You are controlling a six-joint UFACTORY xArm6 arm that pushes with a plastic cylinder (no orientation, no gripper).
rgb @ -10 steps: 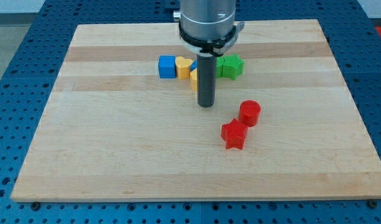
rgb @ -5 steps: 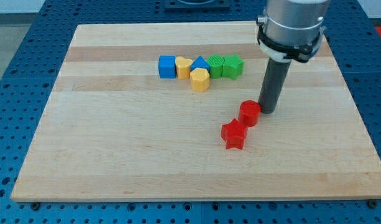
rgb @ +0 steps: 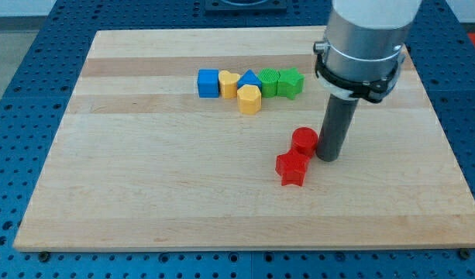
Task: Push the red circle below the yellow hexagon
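My tip — a bare rod, gripping nothing — touches the red circle on its right. The push is on; next, drive it leftward under the yellow hexagon.

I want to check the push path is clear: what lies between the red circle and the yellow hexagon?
Nothing: in the camera view, the board between the red circle and the yellow hexagon is bare wood. My tip sits against the circle's right side.

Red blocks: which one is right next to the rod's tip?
The red circle, round-topped, beside my tip on the view's left. The red star sits lower, farther away.
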